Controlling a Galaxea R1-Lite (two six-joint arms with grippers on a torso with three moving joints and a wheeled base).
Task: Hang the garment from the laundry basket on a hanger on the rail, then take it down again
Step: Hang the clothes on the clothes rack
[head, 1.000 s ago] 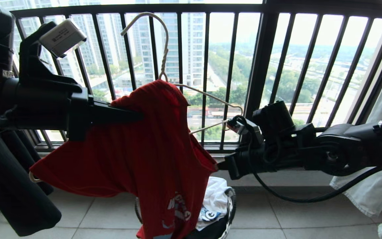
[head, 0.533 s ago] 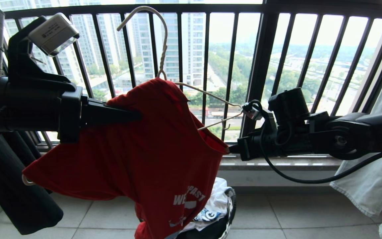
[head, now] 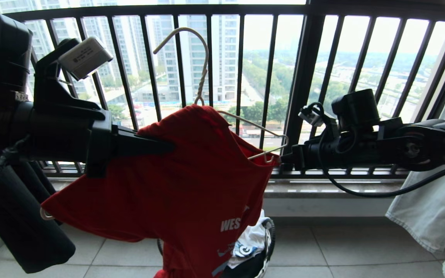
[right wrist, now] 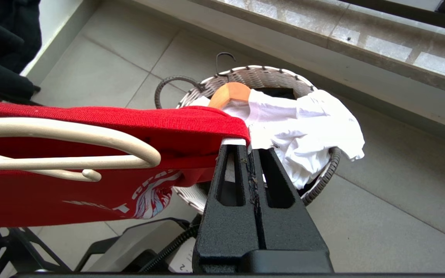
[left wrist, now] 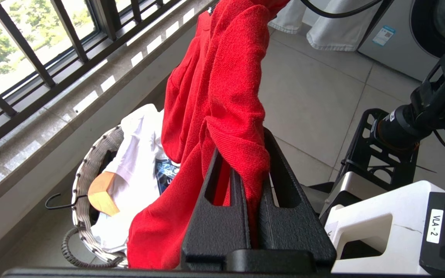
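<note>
The red garment (head: 176,185) hangs half over the cream wire hanger (head: 203,61), whose hook stands free in front of the window bars. My left gripper (head: 170,146) is shut on a bunch of the red cloth (left wrist: 222,85) near the shoulder. My right gripper (head: 284,159) is shut on the garment's edge (right wrist: 110,119), right beside the hanger's bare end (right wrist: 72,135). The laundry basket (head: 269,235) stands on the floor below. The rail is out of view.
A white T-shirt (right wrist: 303,127) and a wooden hanger (right wrist: 230,92) lie in the basket (right wrist: 261,71). A black garment (head: 21,231) hangs at the left, a pale one (head: 439,200) at the right. The black window railing (head: 303,77) stands close ahead. A washing machine (left wrist: 419,34) stands behind.
My right gripper has risen with the garment's edge, up to the hanger's bare end. The shirt's printed front has been drawn up and to the right. The left gripper and hanger have only wobbled slightly.
</note>
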